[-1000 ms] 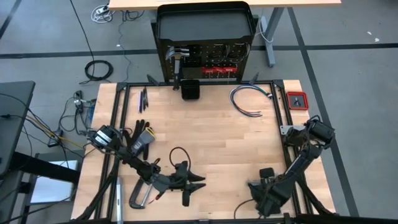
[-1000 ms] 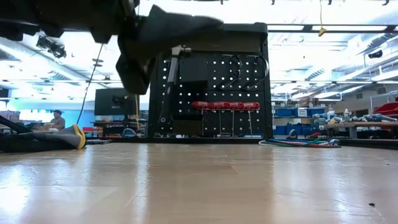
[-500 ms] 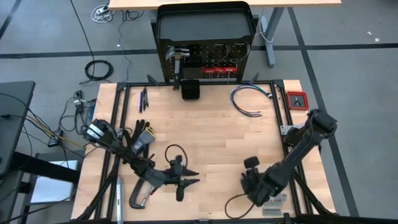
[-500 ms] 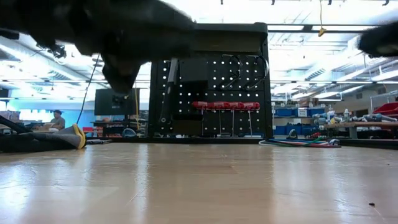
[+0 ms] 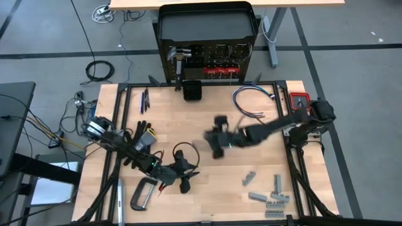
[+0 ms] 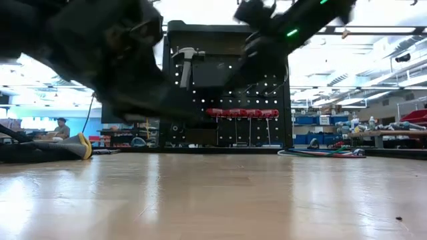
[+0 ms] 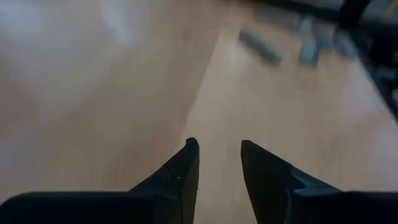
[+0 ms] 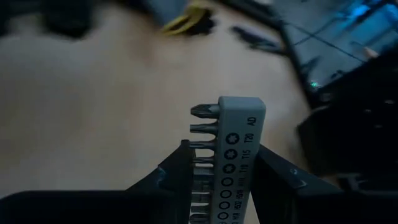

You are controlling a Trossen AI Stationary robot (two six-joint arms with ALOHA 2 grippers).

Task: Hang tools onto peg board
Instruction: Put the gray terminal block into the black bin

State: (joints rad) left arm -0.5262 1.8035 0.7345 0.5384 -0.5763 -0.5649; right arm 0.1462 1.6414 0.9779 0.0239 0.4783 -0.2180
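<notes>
Fingers of the right hand (image 8: 219,171) are clamped on a grey bit holder (image 8: 234,155), a strip with a row of driver bits along one side; it stands up between them. From above, that hand (image 5: 218,143) hangs over the middle of the tabletop (image 5: 207,119), its arm stretched in from the right edge. The left hand (image 7: 217,163) sits low near the front left, fingers part open with bare wood between them, holding nothing. Just beside it lie a C-clamp (image 5: 142,192) and a black glove (image 5: 139,133). More grey bit strips (image 5: 267,193) lie scattered at the front right. At the far edge stands the peg board (image 5: 207,63), with a hammer (image 5: 180,59) and red drivers (image 5: 223,70) hanging on it, a small black box (image 5: 192,91) in front.
</notes>
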